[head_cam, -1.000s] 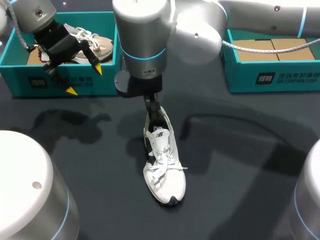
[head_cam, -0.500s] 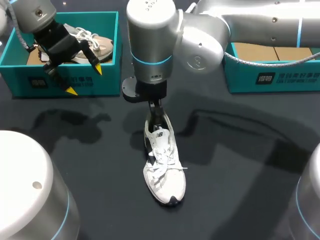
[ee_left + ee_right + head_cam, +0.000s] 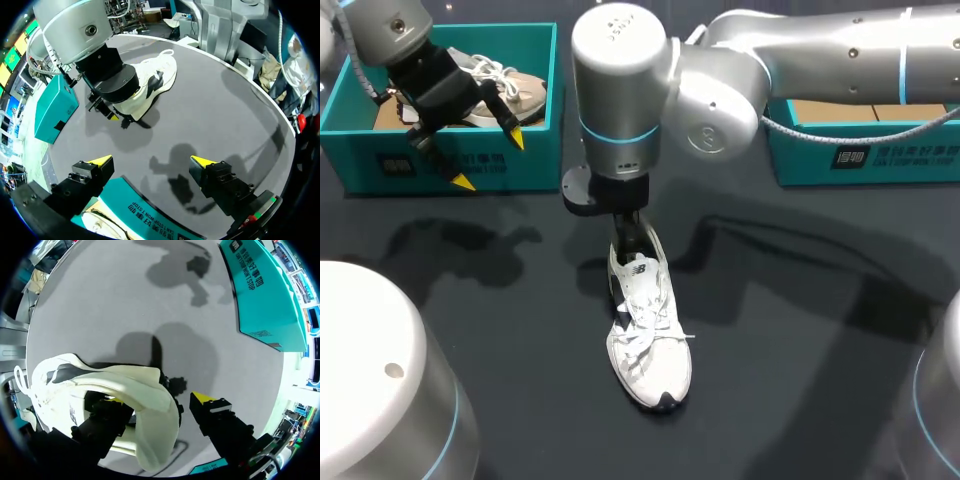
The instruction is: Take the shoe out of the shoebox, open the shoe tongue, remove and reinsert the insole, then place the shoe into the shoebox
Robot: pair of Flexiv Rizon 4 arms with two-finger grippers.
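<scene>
A white laced shoe (image 3: 648,340) lies on the dark table, toe toward the front edge. My right gripper (image 3: 631,230) points down at its heel. In the right wrist view the right gripper (image 3: 157,402) straddles the shoe's (image 3: 125,385) heel wall, one finger inside the opening and the other outside, a small gap showing. My left gripper (image 3: 488,160) hangs open and empty above the front wall of the left teal shoebox (image 3: 440,165). From the left wrist view, the left gripper (image 3: 151,161) looks across at the shoe (image 3: 155,80) and the right gripper (image 3: 112,112).
A second, beige shoe (image 3: 515,88) lies in the left shoebox. Another teal shoebox (image 3: 860,150) with cardboard inside stands at the back right. Both arms' rounded white bases fill the front corners.
My right arm's wrist has shifted a little to the right over the heel and its fingers have drawn closer together. The shoe and the left arm have not moved.
</scene>
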